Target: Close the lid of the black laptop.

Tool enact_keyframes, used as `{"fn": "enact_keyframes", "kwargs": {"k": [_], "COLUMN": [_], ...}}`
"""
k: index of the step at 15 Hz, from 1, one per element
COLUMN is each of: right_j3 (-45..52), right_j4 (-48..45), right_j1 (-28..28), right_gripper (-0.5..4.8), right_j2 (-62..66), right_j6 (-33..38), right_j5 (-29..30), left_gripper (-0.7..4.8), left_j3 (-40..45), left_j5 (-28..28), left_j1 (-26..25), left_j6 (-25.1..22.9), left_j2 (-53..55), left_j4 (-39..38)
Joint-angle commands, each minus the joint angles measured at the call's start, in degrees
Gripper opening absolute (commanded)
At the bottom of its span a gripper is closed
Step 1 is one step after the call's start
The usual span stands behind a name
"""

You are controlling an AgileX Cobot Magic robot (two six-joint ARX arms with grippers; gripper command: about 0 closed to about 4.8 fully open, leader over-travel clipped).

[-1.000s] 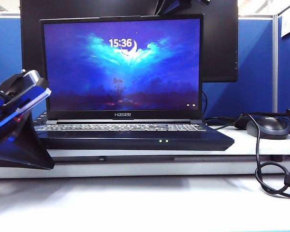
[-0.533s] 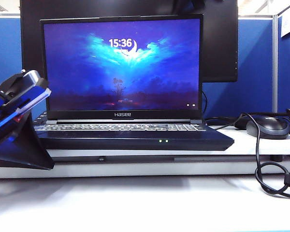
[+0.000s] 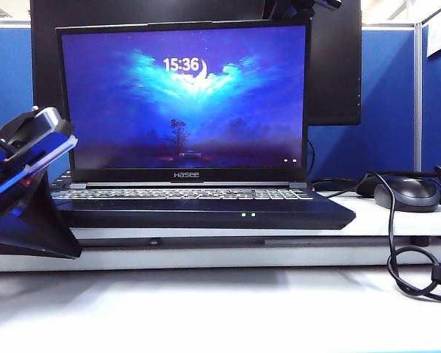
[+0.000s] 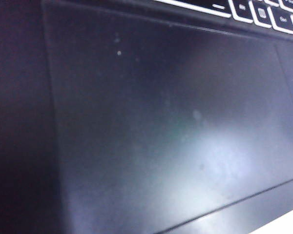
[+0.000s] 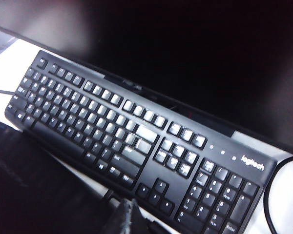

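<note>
We cannot tell how our left tool (image 3: 29,158) stands; its dark body hangs at the counter's left edge, beside the black laptop (image 3: 198,202), its camera filled by the touchpad (image 4: 171,131). Our right tool is only partly in sight; its camera looks down on a black Logitech keyboard (image 5: 136,146). The lid (image 3: 184,99) stands open, screen lit, before a black monitor (image 3: 334,66). A mouse (image 3: 408,193) rests near the counter's right edge.

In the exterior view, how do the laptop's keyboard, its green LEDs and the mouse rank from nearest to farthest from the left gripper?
From the left gripper at the left edge; the right gripper is above the lid:
1. keyboard, beside it.
2. green LEDs, centre front.
3. mouse, far right.
</note>
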State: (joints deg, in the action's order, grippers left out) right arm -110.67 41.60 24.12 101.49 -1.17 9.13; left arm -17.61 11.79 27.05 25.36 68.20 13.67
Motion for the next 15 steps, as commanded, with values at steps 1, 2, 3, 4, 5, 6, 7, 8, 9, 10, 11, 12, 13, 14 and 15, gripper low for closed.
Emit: {"fn": "enact_keyframes", "kwargs": {"k": [1, 2, 3, 4, 5, 6, 7, 8, 9, 10, 11, 12, 13, 14, 15], "right_j3": [0.46, 0.44, 0.44, 0.46, 0.46, 0.46, 0.46, 0.46, 0.5, 0.5, 0.5, 0.5, 0.52, 0.52, 0.57], "right_j4": [7.96, 9.27, 10.43, 11.45, 12.52, 12.85, 13.16, 13.86, 14.34, 14.29, 14.4, 14.97, 15.87, 16.46, 16.96], "right_j1": [0.33, 0.33, 0.33, 0.37, 1.07, 1.64, 2.23, 2.99, 4.15, 5.14, 5.97, 6.69, 7.41, 7.82, 8.52], "right_gripper": [-0.01, -0.01, -0.01, -0.01, -0.01, -0.01, -0.01, -0.01, -0.01, -0.01, -0.01, -0.01, -0.01, -0.01, -0.01], "right_j2": [0.33, 0.33, 0.33, 0.33, 0.33, 0.33, 0.33, 0.33, 0.33, 0.33, 0.33, 0.33, 0.33, 0.33, 0.33], "right_j6": [-0.59, -0.59, -0.59, -0.59, -0.83, -0.85, -0.83, -0.83, -0.9, -0.92, -0.85, -0.85, -0.85, -0.85, -0.85], "right_j5": [3.13, 4.79, 4.98, 5.01, 4.98, 4.98, 5.2, 5.18, 5.18, 4.9, 4.94, 4.79, 4.79, 4.83, 4.55], "left_gripper": [-0.01, -0.01, -0.01, -0.01, -0.01, -0.01, -0.01, -0.01, -0.01, -0.01, -0.01, -0.01, -0.01, -0.01, -0.01], "left_j3": [-0.87, -0.87, -0.87, -0.87, -0.87, -0.87, -0.87, -0.87, -0.87, -0.87, -0.87, -0.87, -0.87, -0.87, -0.87], "left_j5": [-3.02, -3.02, -3.04, -3.04, -3.04, -3.08, -3.06, -3.08, -3.06, -3.06, -3.06, -3.06, -3.04, -3.04, -3.02], "left_j1": [-0.44, -0.44, -0.44, -0.44, -0.44, -0.44, -0.46, -0.48, -0.48, -0.48, -0.48, -0.48, -0.48, -0.48, -0.48], "left_j6": [-0.33, -0.35, -0.42, -0.52, -0.52, -0.52, -0.52, -0.52, -0.52, -0.55, -0.55, -0.55, -0.55, -0.55, -0.55], "left_j2": [-0.2, -0.2, -0.2, -0.2, -0.2, -0.2, -0.2, -0.2, -0.2, -0.2, -0.2, -0.2, -0.2, -0.2, -0.2], "left_j4": [7.21, 7.21, 7.21, 7.21, 7.21, 7.23, 7.21, 7.21, 7.21, 7.21, 7.21, 7.21, 7.21, 7.21, 7.21]}}
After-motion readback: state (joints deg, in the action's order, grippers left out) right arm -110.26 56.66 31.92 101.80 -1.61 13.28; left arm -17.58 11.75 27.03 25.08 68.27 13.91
